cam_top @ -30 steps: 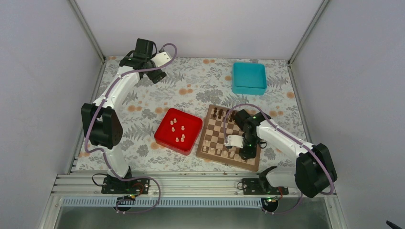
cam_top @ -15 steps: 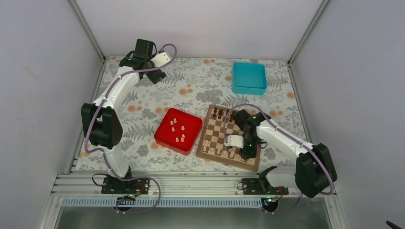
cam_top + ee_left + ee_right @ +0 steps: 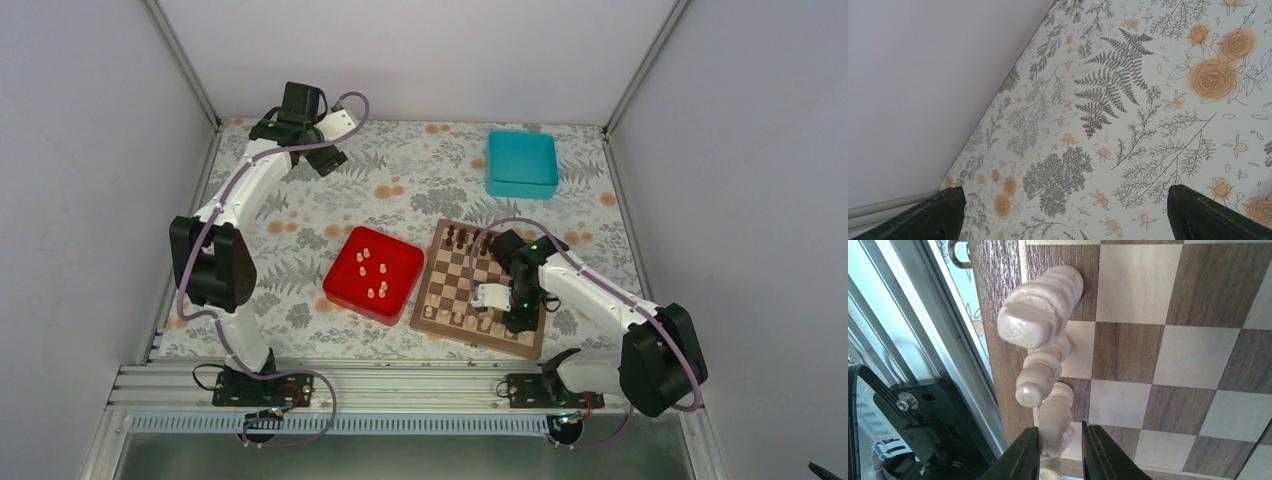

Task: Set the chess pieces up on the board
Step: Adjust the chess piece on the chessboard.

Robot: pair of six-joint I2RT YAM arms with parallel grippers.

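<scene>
The board (image 3: 455,285) lies at the near right of the table, with dark pieces (image 3: 456,238) on its far row and cream chess pieces (image 3: 450,317) on its near row. My right gripper (image 3: 512,318) points down at the near right corner. In the right wrist view its jaws (image 3: 1060,432) straddle a cream piece (image 3: 1054,412). The left finger touches the piece, a narrow gap remains on the right. A slotted cream piece (image 3: 1035,315) and a round-topped one (image 3: 1040,375) stand just beyond. My left gripper (image 3: 330,160) hangs wide open at the far left.
A red tray (image 3: 340,290) left of the board holds several cream pieces (image 3: 372,268). A teal box (image 3: 522,163) sits at the back right. The left wrist view shows only floral cloth (image 3: 1108,100) and the wall. The table's metal rail (image 3: 948,340) runs beside the board's edge.
The right jaws have narrowed around the cream piece at the board's near right corner. Neither arm has visibly moved.
</scene>
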